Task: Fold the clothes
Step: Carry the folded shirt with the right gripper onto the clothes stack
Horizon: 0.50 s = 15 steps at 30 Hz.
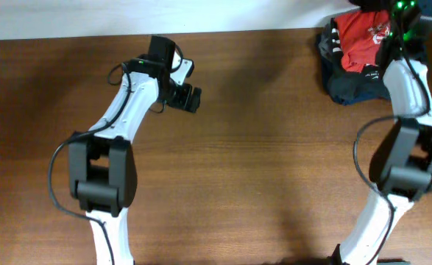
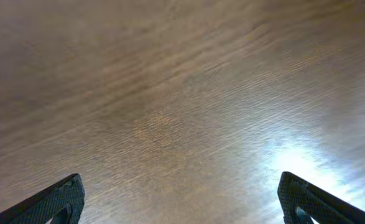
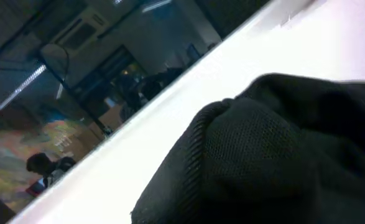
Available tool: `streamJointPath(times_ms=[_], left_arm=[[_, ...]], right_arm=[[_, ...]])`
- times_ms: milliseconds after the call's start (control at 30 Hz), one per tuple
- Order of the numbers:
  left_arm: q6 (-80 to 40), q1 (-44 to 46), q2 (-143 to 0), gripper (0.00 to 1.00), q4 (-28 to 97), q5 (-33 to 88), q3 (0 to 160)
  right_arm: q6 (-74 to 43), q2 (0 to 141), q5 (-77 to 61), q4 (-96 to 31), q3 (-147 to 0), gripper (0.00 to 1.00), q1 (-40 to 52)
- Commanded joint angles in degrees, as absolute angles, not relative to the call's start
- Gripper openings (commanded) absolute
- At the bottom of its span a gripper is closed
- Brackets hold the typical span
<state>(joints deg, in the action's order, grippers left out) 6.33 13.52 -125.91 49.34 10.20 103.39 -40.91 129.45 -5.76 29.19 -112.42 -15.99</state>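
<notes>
The right gripper, unseen at the far corner of the desk by the red t-shirt, is pressed together. It seems to pinch the black garment, probably to pull it out for folding. The left gripper hovers spread wide over bare wood.

Both arms had smooth white links joined by chunky black housings. A thin black cable looped off the side of the left arm. The right arm had a similar black loop and a green light near its tip. The left jaws were black and finely textured.
</notes>
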Motion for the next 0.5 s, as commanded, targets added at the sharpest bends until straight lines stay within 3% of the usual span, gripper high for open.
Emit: streamJointPath(times_ms=[0,267,467], left_arm=[[6.2,13.3,-129.5,0.99,48.1,9.6,103.2],[6.2,13.3,-131.5,0.99,45.6,9.6,103.2],[6.0,13.3,-131.5,0.99,45.3,9.8,103.2]], right_arm=[[-41.3,134.4,-8.5,27.3,-124.9,0.04,-15.4],[-40.8,138.3,-10.6,13.4,-127.5,0.04,-17.8],[-40.8,136.7,-21.3,5.3,-127.5,0.04,-22.1]])
